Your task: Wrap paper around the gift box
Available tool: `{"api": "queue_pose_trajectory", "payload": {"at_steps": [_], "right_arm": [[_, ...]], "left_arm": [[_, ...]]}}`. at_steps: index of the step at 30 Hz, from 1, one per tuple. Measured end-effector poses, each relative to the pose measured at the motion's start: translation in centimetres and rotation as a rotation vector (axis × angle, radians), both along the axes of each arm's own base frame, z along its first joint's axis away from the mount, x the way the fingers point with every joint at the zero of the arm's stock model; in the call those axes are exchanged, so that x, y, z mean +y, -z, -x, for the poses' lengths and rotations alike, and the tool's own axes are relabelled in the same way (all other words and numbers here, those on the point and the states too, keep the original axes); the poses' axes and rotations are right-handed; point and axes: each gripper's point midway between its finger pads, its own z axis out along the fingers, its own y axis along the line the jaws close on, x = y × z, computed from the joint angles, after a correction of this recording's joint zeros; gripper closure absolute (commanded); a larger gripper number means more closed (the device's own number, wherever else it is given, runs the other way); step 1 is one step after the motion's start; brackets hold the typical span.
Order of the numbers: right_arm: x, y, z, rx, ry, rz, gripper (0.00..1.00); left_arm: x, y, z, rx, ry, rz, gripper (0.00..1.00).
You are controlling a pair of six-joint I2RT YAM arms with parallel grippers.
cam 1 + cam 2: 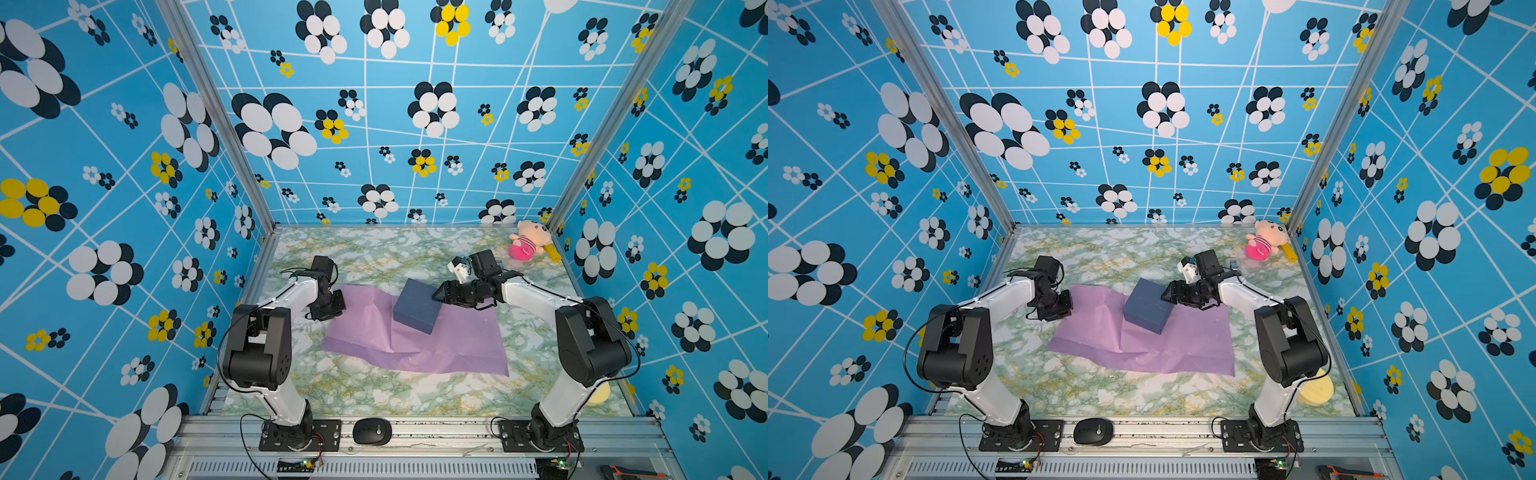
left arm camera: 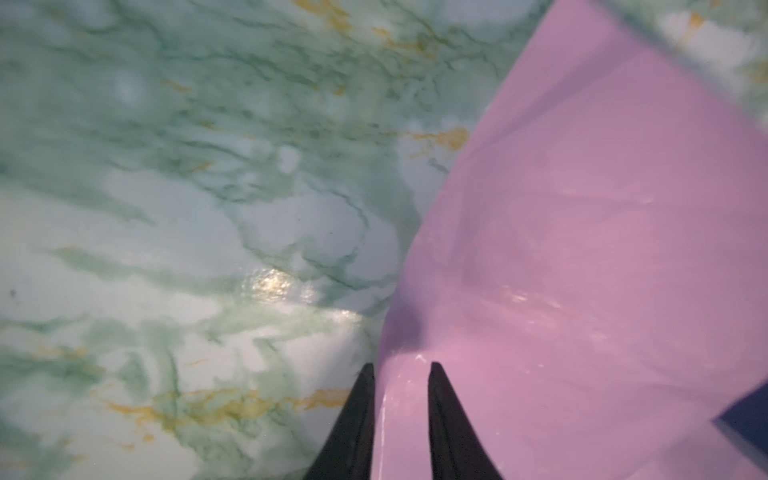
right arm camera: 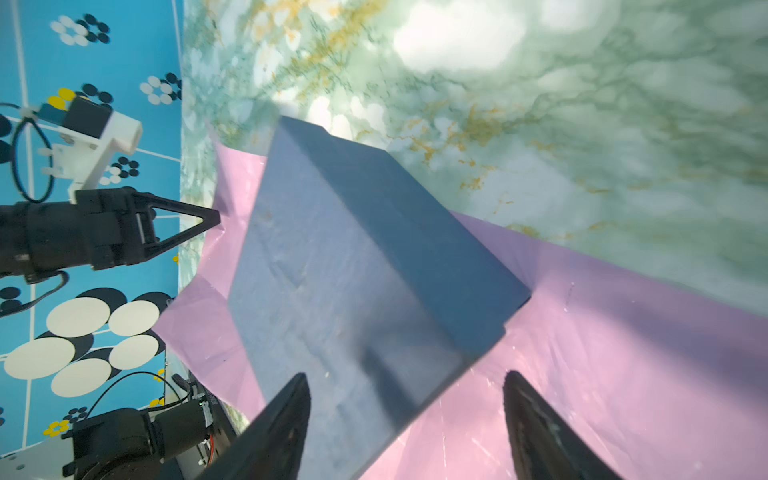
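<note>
The dark navy gift box (image 1: pixel 415 307) (image 1: pixel 1148 307) lies skewed on the far part of the lilac paper (image 1: pixel 436 349) (image 1: pixel 1163 349), which is spread creased on the table. My right gripper (image 1: pixel 437 296) (image 3: pixel 407 376) is open wide at the box's far right corner. One finger is over the box top (image 3: pixel 332 257) and the other over paper, gripping nothing. My left gripper (image 1: pixel 338 306) (image 2: pixel 401 365) is at the paper's far left corner. Its jaws stand slightly apart, with the raised paper edge (image 2: pixel 582 249) running between them.
A pink plush toy (image 1: pixel 528 245) and a yellow strip (image 1: pixel 555 254) lie at the back right corner. A pale yellow disc (image 1: pixel 1316 390) sits behind the right arm's base. A black mouse (image 1: pixel 372 432) rests on the front rail. Patterned walls enclose three sides.
</note>
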Motion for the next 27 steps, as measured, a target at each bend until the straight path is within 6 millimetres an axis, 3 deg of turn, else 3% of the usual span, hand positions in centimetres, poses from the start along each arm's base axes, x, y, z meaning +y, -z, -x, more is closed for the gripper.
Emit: {"api": "queue_pose_trajectory", "payload": {"at_steps": [4,6,9,12,15,19,22,27], "right_arm": [[-1.4,-4.3,1.1,-0.098,0.066,-0.049,0.39],[-1.8,-4.6,2.1,-0.102,0.091,-0.074,0.48],[-2.2,-2.2,3.5,-0.033,0.135,-0.088,0.59],[-2.7,1.2,4.9,0.075,0.182,-0.078,0.67],[-2.7,3.4,5.0,0.145,0.218,-0.077,0.71],[-2.4,4.7,4.1,0.169,0.241,-0.086,0.72],[-2.0,5.1,3.1,0.173,0.256,-0.099,0.73],[-1.7,5.4,2.1,0.173,0.274,-0.116,0.75]], "left_arm": [[0.1,-4.9,-1.4,-0.134,0.007,0.005,0.51],[-0.6,-8.0,-2.6,-0.227,0.042,0.02,0.48],[-4.1,-11.9,-4.6,-0.362,0.199,0.071,0.46],[-9.9,-13.9,-5.7,-0.442,0.448,0.133,0.44],[-16.7,-14.5,-6.6,-0.5,0.721,0.217,0.44],[-24.5,-13.8,-6.9,-0.538,1.04,0.343,0.45],[-28.7,-12.9,-7.9,-0.536,1.188,0.409,0.44],[-32.6,-11.1,-9.7,-0.537,1.353,0.44,0.37]]}}
